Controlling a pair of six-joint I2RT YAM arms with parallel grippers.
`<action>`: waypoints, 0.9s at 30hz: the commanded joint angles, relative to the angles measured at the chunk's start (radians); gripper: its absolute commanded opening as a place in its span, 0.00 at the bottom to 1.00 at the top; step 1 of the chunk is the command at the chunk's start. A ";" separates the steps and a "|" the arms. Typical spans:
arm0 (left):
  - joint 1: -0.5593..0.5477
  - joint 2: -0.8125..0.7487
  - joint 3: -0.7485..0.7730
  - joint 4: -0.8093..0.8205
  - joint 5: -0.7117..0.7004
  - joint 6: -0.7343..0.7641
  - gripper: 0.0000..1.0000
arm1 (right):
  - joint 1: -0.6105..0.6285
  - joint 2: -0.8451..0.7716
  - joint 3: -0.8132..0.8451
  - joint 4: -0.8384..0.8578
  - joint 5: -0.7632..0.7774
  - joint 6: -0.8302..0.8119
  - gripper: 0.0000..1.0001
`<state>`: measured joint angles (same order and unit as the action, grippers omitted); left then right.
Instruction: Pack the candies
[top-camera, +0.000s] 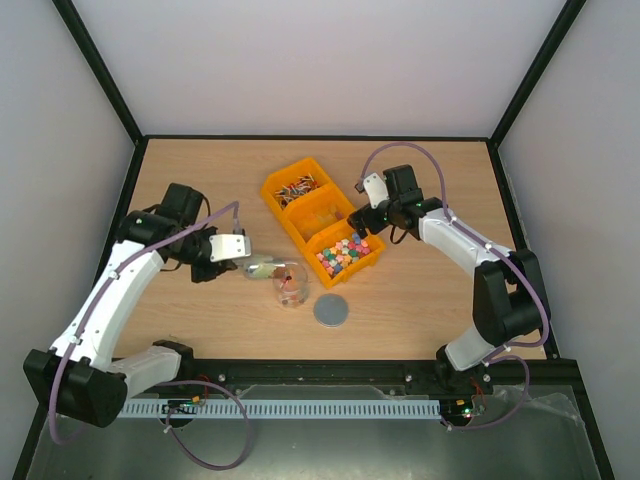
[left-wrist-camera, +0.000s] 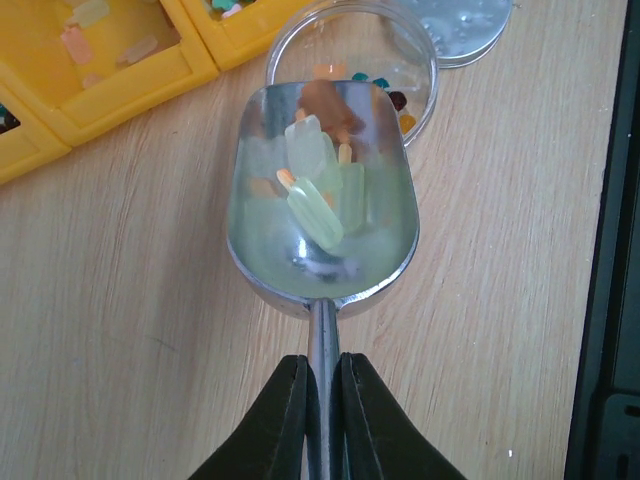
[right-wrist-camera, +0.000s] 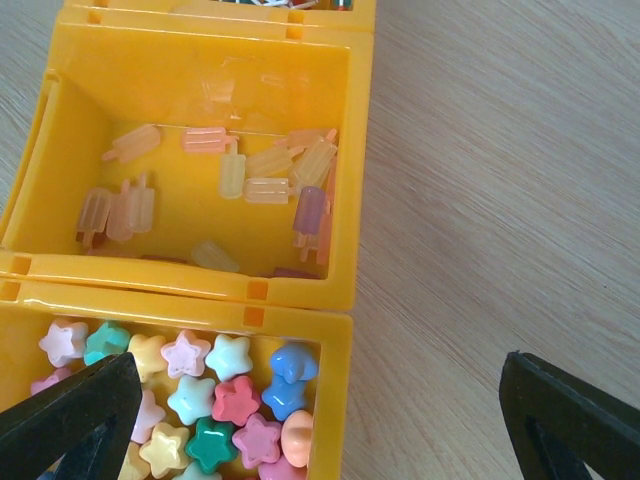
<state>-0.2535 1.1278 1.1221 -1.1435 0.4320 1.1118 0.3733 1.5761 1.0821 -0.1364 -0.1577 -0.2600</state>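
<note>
Handle of the silver scoop is clamped between the left fingers, which are pressed together on it at the bottom edge of the left wrist view. Pale green and amber lolly candies fill the scoop's bowl. Its tip overhangs a clear cup in the upper middle, which holds a few small coloured pieces. In the top view a grey disc lies on the bench just lower right of the cup. The right fingers stand wide apart, holding nothing, above the yellow bin. Pastel star candies sit at lower left, with more lolly pieces in the compartment above.
</note>
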 joint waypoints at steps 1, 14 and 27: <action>-0.015 0.014 0.047 -0.043 -0.047 -0.022 0.02 | 0.004 -0.021 -0.012 0.019 -0.025 0.017 0.99; -0.077 0.030 0.083 -0.051 -0.094 -0.035 0.02 | 0.004 -0.048 -0.009 0.058 -0.034 0.066 0.98; -0.096 0.000 0.088 -0.033 -0.078 -0.049 0.02 | 0.004 -0.110 -0.040 0.086 -0.036 0.082 0.99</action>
<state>-0.3447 1.1526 1.1809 -1.1721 0.3321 1.0843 0.3733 1.5120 1.0607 -0.0734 -0.1791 -0.1967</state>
